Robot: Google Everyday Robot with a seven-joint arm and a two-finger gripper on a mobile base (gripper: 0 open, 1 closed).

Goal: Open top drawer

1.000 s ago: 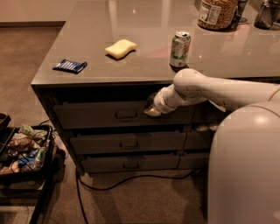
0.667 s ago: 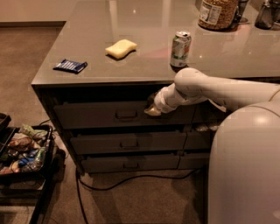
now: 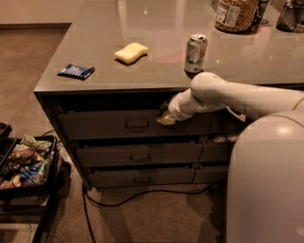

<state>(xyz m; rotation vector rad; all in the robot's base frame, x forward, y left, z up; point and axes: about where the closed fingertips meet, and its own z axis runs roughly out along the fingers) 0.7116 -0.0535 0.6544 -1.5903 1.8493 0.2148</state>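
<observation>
A grey counter (image 3: 156,23) stands on a brown carpet. On it lie a yellow sponge (image 3: 131,52), a blue packet (image 3: 76,71), a drink can (image 3: 195,53) and, at the far right, a jar (image 3: 236,13). Under its near edge there are three rows of drawers. The top drawer (image 3: 99,126) is the highest one. Its front looks level with the cabinet, so I judge that it is not yet opened. Its metal handle (image 3: 137,125) sits at the centre of the front. The gripper (image 3: 166,118) is at the end of the white arm (image 3: 237,97), which enters from the right. It is just beside the handle, on the right side of it, and very close to the drawer front. Whether it is spread or pressed together, I cannot tell. The step in hand seems to be the reach for the handle. The next move calls for going a little to the left to catch the loop, and then a straight pull toward the near side.
</observation>
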